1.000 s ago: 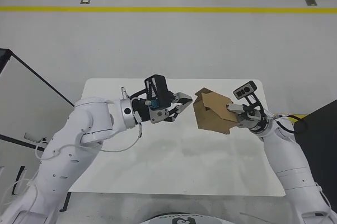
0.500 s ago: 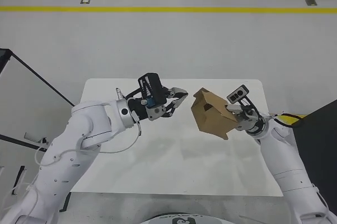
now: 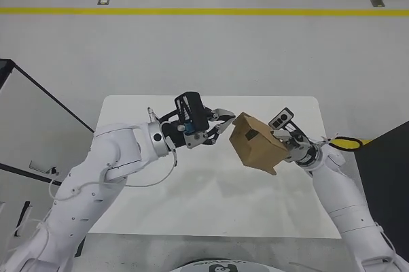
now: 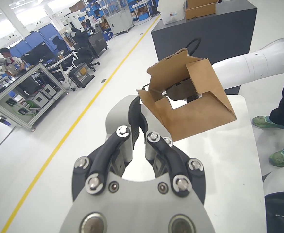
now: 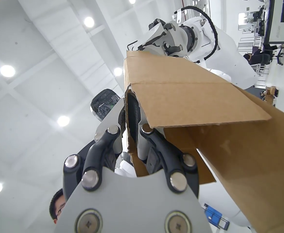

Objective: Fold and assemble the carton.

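A brown carton [image 3: 253,144], partly folded with loose flaps, hangs above the white table [image 3: 191,197], right of its middle. My right gripper [image 3: 280,139] is shut on one of its walls; in the right wrist view both fingers clamp a cardboard edge [image 5: 133,112] and the carton [image 5: 180,98] slopes away from them. My left gripper [image 3: 226,124] is level with the carton's left side, shut with nothing in it. In the left wrist view its tips [image 4: 138,120] lie right beside a flap's corner of the carton [image 4: 197,112], whose open end faces them.
A white cabinet with black edges [image 3: 7,102] stands off the table's left side and a dark one [image 3: 395,156] off its right. The table's near half [image 3: 211,211] is bare. A yellow line [image 3: 204,11] crosses the floor behind.
The right arm has carried the carton slightly left and tipped it. The left gripper drew back, then came forward again until its tips are at the carton's left flap.
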Controlling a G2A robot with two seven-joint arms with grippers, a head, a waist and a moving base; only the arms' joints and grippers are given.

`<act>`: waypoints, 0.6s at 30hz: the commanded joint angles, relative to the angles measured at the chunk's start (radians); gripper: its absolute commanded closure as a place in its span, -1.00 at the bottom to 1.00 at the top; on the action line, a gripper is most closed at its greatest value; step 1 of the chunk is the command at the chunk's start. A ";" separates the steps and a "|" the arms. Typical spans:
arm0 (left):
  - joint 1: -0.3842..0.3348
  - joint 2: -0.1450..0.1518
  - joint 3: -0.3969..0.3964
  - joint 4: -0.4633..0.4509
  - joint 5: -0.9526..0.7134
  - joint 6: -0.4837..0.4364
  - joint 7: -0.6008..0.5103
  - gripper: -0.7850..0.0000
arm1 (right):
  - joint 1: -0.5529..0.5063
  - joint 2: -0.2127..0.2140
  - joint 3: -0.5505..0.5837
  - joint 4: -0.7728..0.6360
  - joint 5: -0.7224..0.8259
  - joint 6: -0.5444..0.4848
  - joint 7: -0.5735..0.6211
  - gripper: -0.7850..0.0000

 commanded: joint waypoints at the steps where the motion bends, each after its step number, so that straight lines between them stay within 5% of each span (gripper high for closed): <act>1: -0.006 -0.002 0.010 0.002 -0.007 -0.004 0.004 1.00 | 0.000 0.000 -0.002 -0.002 -0.001 -0.001 0.000 1.00; 18: -0.016 -0.013 0.042 -0.003 -0.019 -0.023 0.002 1.00 | -0.007 -0.007 -0.013 0.000 0.033 0.003 -0.021 1.00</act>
